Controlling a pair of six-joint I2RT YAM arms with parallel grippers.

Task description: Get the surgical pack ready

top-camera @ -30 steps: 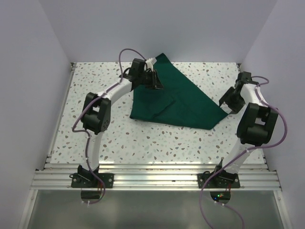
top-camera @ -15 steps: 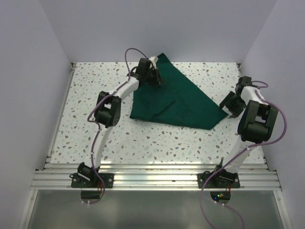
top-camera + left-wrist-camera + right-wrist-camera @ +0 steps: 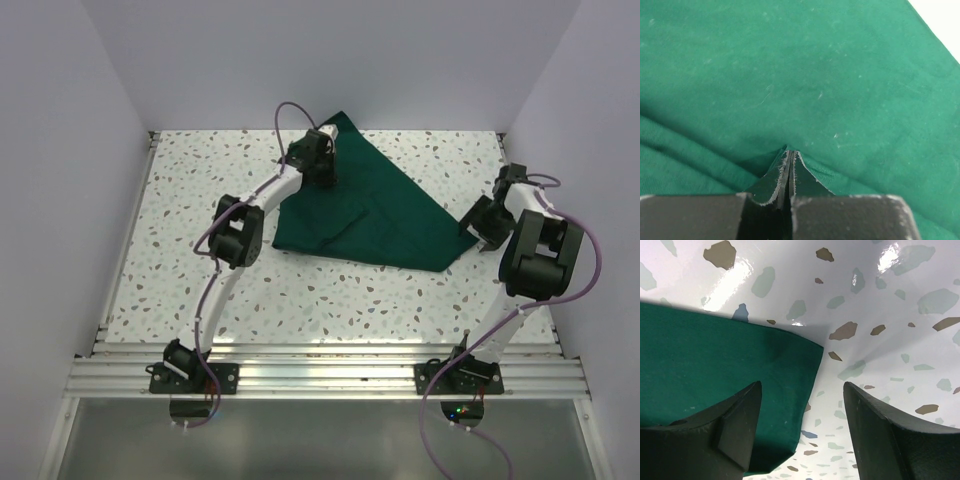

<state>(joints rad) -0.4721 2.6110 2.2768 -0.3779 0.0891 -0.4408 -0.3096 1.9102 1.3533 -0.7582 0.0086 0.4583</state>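
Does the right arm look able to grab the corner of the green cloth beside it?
Probably yes: the right gripper hangs open at a corner of the green cloth, straddling its edge over the table, with nothing visible in the way.

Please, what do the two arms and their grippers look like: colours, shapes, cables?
The left arm and right arm have white links and bulky black joint housings. A thin purple cable loops along each. The left gripper and right gripper are black, with tapered wedge-shaped jaws.
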